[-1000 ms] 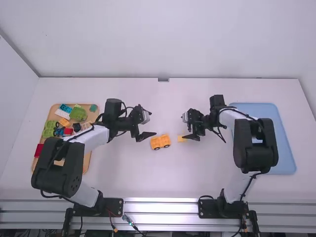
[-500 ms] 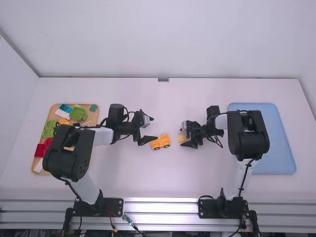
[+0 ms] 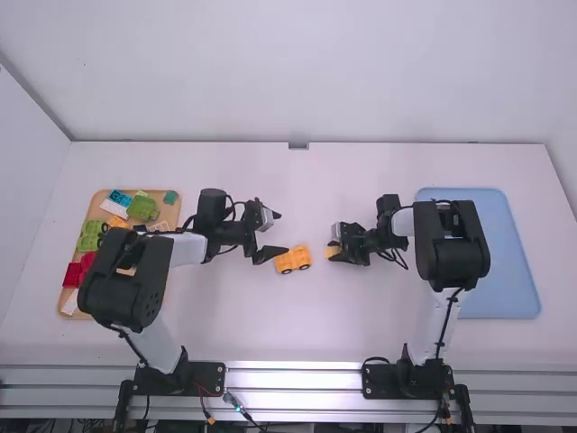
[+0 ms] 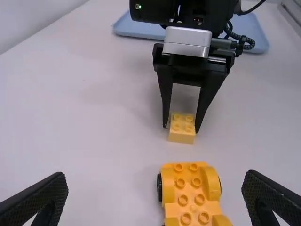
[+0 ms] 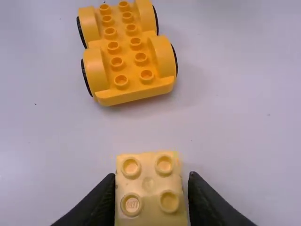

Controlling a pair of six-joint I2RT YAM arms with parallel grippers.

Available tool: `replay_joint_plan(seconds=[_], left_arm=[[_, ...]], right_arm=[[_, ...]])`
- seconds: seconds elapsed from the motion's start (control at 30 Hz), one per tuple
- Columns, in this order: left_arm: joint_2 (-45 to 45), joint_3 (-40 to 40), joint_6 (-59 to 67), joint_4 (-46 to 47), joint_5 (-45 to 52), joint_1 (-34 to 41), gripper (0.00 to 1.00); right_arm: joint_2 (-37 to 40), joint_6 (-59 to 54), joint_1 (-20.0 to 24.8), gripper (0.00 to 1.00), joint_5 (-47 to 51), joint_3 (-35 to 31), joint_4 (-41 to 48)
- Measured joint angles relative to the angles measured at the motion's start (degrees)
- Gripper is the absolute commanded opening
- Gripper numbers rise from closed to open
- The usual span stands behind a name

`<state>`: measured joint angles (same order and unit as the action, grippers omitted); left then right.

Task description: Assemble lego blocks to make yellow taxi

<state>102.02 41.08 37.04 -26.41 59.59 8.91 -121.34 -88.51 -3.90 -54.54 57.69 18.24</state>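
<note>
- On the robot's left, a tan tray is holding loose blocks, partly hidden under the left arm; I cannot tell the full number.
- Inside it I'm making out one blue block, one teal block, a bright green piece, a paler green piece and some red pieces.
- On the robot's right, a pale blue tray is lying flat, partly under the right arm.
- One yellow-orange car base is sitting on the white surface between the two tools, wheels down. It is showing two rows of six studs and four wheel arches.
- One pale yellow two-by-two block is standing studs up near one end of the car base, apart from it.
- The right tool is pinching that block, a finger against each of two opposite sides.
- The left tool is hanging near the car base's other end, its fingers spread wide.
- Both arms are bending at the elbow, with their tools pointing inward toward each other.
</note>
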Motion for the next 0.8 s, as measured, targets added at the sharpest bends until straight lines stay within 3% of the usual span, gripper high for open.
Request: replay_joint_plan(seconds=[0.4, 0.8], left_arm=[[0.33, -4.24, 4.76, -1.16, -0.22, 1.36, 0.99], [11.56, -3.10, 3.39, -6.43, -5.07, 5.55, 0.99]], right_arm=[[0.00, 1.25, 0.00, 0.27, -0.17, 0.00, -0.22], [0.00, 3.04, 0.00, 0.27, -1.07, 0.00, -0.11]])
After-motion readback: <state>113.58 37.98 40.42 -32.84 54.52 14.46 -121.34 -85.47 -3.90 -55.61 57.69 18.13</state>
